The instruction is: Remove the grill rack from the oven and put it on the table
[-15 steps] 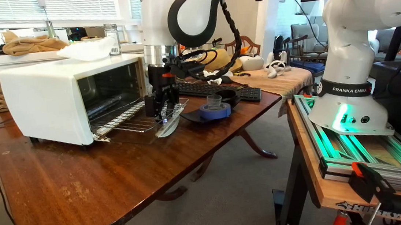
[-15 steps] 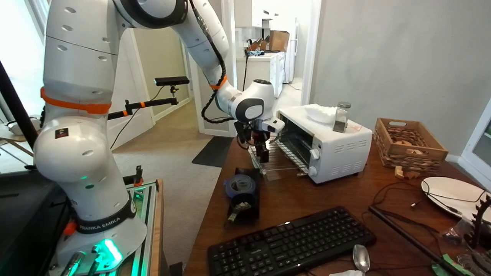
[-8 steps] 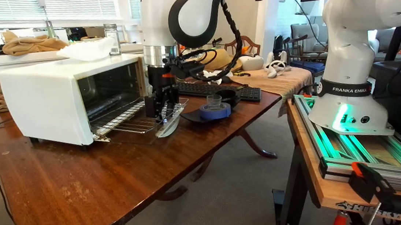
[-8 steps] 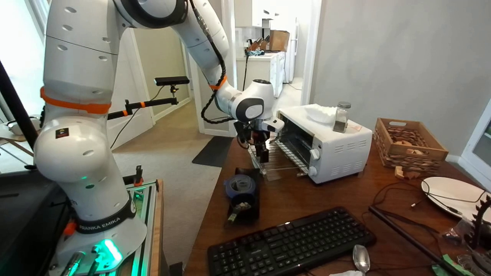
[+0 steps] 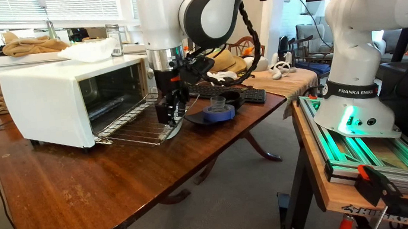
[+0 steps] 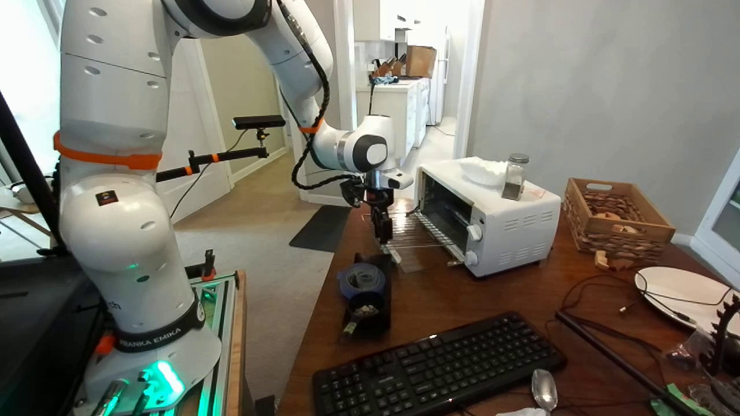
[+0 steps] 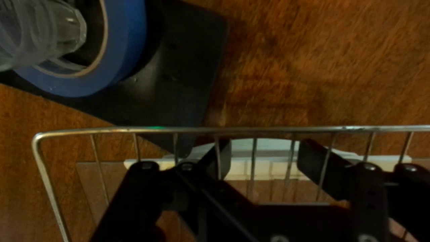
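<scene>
Silver-grey, the grill rack [image 7: 252, 129] is drawn at least partly from the oven [image 5: 45, 103], seemingly not yet laid on the worktop [image 5: 84, 193]; the hand [image 7: 264, 154] is clamped on the rack.

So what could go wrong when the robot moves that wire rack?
The end effector is clamped on the grill rack, which might still slip and clatter onto the table.

A clear cup stands in the blue tape roll near the rack's outer end, so it could get knocked over.

The rack appears to reach the opening of the toaster oven; a snag could tug it and tip the lidded jar on top.
</scene>
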Controlling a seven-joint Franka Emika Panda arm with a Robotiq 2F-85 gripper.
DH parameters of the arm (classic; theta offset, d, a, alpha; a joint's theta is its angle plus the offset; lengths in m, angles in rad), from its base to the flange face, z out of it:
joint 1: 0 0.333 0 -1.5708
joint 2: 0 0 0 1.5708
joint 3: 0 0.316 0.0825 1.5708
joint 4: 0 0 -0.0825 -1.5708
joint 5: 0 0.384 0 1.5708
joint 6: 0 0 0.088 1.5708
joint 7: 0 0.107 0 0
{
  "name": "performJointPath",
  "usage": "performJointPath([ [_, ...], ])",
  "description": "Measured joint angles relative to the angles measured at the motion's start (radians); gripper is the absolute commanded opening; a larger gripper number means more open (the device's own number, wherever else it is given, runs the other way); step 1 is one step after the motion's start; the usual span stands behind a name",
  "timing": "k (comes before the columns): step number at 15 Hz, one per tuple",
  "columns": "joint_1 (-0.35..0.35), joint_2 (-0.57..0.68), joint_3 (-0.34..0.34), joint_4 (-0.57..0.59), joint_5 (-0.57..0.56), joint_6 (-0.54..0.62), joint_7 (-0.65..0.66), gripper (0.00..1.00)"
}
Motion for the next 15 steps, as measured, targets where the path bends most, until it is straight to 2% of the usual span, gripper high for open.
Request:
performJointPath([
  [5,0.029,-0.044,0.029,-0.074,-0.09,-0.017,0.166,0.33],
  [11,0.051,-0.118,0.042,-0.276,-0.278,0.217,0.467,0.33],
  [15,0.066,-0.224,-0.012,-0.384,-0.454,0.249,0.66,0.33],
])
